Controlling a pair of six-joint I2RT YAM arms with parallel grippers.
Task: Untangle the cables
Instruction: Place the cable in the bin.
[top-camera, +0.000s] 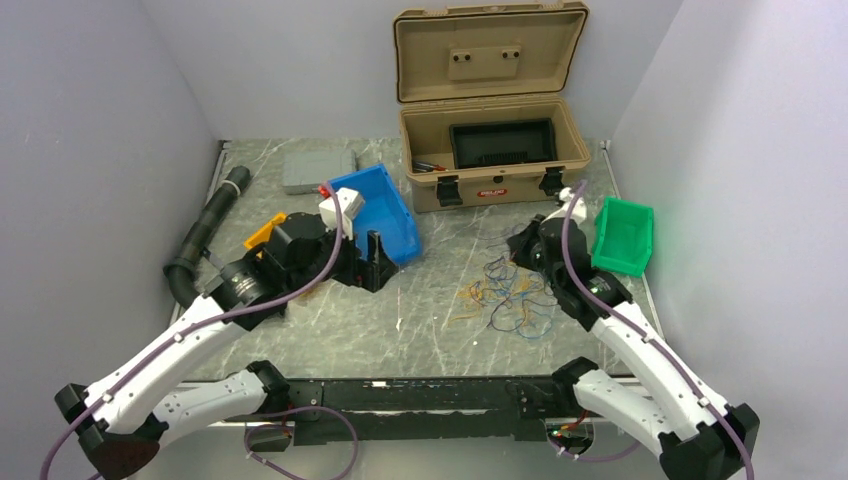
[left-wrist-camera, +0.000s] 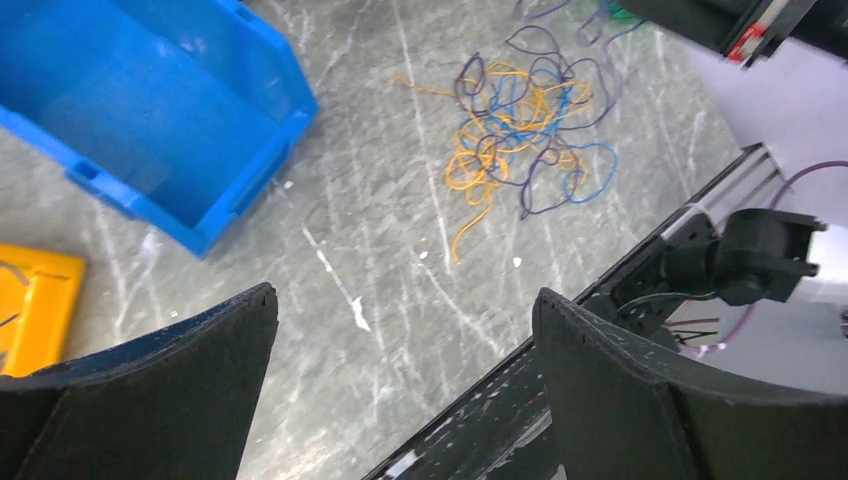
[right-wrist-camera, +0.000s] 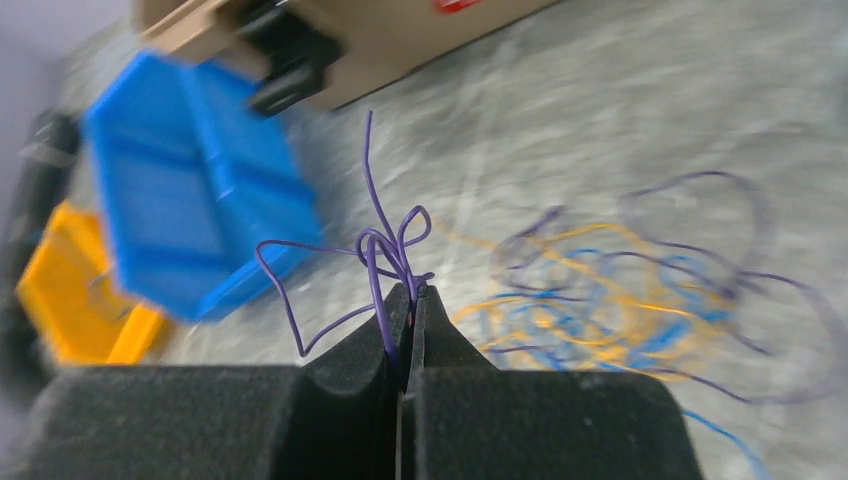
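Note:
The cables (top-camera: 510, 290) lie as a loose tangle of thin blue, purple and orange wires on the grey table, right of centre; the same tangle (left-wrist-camera: 525, 125) shows in the left wrist view. My right gripper (right-wrist-camera: 410, 292) is shut on a looped purple wire (right-wrist-camera: 385, 245), lifted above the table beside the blurred tangle (right-wrist-camera: 620, 300). In the top view the right gripper (top-camera: 522, 245) hangs at the tangle's back edge. My left gripper (left-wrist-camera: 405, 305) stands wide open above bare table with nothing between its fingers; in the top view the left gripper (top-camera: 375, 262) is near the blue bin.
A blue bin (top-camera: 385, 210) and a yellow bin (top-camera: 265, 232) sit by the left arm. A green bin (top-camera: 622, 235) stands at the right. An open tan case (top-camera: 490, 150) is at the back. A black hose (top-camera: 205, 230) runs along the left edge, a grey box (top-camera: 318, 170) behind.

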